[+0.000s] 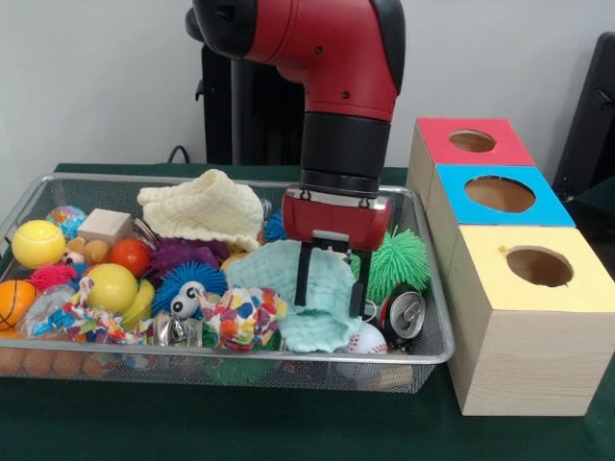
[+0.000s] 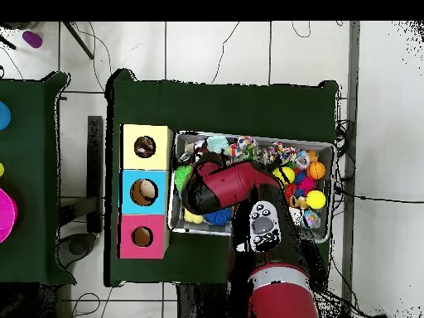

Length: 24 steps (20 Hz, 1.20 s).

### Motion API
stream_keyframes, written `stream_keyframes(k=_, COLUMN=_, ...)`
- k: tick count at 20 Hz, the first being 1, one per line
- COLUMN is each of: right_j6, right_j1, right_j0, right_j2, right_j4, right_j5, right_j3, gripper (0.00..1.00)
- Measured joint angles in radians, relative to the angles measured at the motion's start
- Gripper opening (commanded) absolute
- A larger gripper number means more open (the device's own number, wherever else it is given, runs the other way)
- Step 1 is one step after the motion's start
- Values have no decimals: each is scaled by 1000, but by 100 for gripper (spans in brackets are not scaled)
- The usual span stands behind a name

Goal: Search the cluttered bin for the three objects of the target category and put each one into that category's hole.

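Observation:
The wire mesh bin (image 1: 192, 353) is full of toys; it also shows in the overhead view (image 2: 273, 139). My gripper (image 1: 330, 293) hangs low in the bin's right half, open, with its fingers astride a mint washcloth (image 1: 274, 274). One knotted cloth toy (image 1: 245, 317) lies just left of the gripper near the front rim. A second knotted cloth toy (image 1: 88, 319) lies at the front left. I cannot make out a third. In the overhead view the arm (image 2: 228, 186) hides the gripper.
Three wooden boxes with holes stand right of the bin: red (image 1: 471, 144), blue (image 1: 500, 197), yellow (image 1: 538, 269). A pale yellow washcloth (image 1: 207, 206), a green spiky ball (image 1: 399, 259), a soda can (image 1: 402, 315), a baseball (image 1: 365, 338) and yellow balls (image 1: 112, 286) crowd the bin.

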State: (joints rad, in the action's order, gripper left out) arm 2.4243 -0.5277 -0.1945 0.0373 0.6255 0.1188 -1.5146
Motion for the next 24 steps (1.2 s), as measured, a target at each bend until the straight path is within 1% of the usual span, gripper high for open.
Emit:
stream_keyframes(k=14, right_j6=0, right_j1=-26, right_j0=9, right_j2=-44, right_j4=0, right_j5=0, right_j3=43, gripper=100)
stream_keyframes(k=24, right_j6=0, right_j1=-50, right_j0=0, right_j2=-47, right_j4=0, right_j5=0, right_j3=57, gripper=100)
